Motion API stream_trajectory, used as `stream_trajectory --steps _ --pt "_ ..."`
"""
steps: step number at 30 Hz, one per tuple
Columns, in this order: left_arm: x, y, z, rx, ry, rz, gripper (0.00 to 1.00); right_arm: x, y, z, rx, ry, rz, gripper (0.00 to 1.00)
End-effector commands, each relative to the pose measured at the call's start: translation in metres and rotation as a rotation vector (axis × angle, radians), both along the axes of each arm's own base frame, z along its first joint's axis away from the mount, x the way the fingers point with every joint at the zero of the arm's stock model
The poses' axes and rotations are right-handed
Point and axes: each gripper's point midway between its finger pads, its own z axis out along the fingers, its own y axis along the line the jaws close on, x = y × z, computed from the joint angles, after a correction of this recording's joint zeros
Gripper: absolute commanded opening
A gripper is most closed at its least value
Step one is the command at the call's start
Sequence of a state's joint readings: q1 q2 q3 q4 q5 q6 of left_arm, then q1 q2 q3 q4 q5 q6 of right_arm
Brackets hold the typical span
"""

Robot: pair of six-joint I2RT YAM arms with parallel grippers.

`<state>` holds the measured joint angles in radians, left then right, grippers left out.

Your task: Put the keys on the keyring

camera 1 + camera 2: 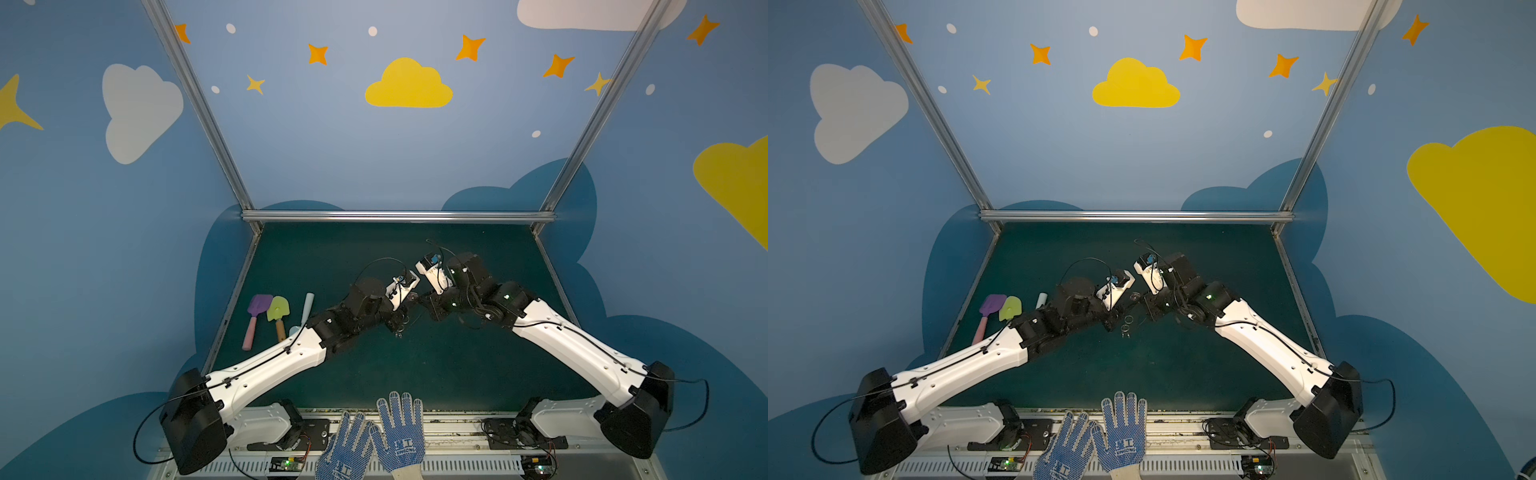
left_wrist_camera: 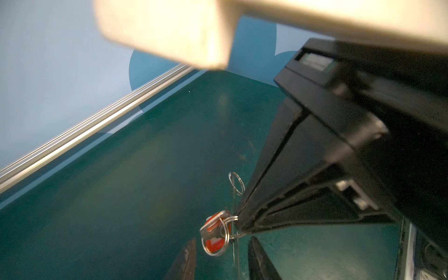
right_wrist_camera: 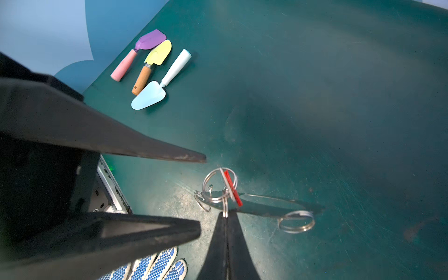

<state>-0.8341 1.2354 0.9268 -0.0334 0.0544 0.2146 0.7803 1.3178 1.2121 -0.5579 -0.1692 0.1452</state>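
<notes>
The keyring [image 3: 266,206], a flat grey plate with several wire split rings, hangs edge-on above the green mat. My right gripper [image 3: 225,214] is shut on one of its small split rings. The keys [image 3: 232,189], a silver key with a red tag, hang on a bigger ring right beside that grip. In the left wrist view they [image 2: 213,242] show just ahead of my left gripper [image 2: 223,240], which is open with its fingertips on either side of them and not touching. The right gripper [image 2: 238,224] reaches in from the side. In both top views the two grippers meet at mid-table [image 1: 409,309].
Purple [image 3: 150,40], yellow [image 3: 158,52] and light-blue toy shovels [image 3: 148,97] lie at the mat's left edge. A pair of blue-dotted gloves [image 1: 374,440] rests on the front rail. Another split ring [image 3: 295,221] dangles from the plate's rim.
</notes>
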Motion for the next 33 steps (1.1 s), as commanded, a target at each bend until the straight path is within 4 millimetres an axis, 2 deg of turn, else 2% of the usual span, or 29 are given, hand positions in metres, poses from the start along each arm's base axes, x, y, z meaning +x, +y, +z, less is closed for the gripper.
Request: stream_trajectory --steps 1,8,12,18,23,33 --pt "0.004 -0.003 0.008 0.025 -0.041 -0.004 0.38 -0.002 0.003 0.013 0.049 -0.018 0.016 0.0" --pt "0.006 -0.005 0.009 0.041 -0.06 -0.01 0.34 -0.007 0.006 0.015 0.063 -0.012 0.043 0.0" --pt "0.007 -0.006 0.007 0.05 -0.057 -0.015 0.27 -0.009 0.005 0.014 0.063 -0.004 0.05 0.0" --pt "0.007 -0.005 0.005 0.064 -0.059 -0.015 0.11 -0.012 0.004 0.014 0.063 -0.003 0.054 0.0" --pt "0.007 -0.003 0.006 0.067 -0.064 -0.006 0.04 -0.013 0.001 0.015 0.059 -0.005 0.047 0.0" --pt "-0.003 0.007 0.008 0.054 -0.057 -0.009 0.04 -0.004 -0.009 0.019 0.088 0.015 -0.005 0.0"
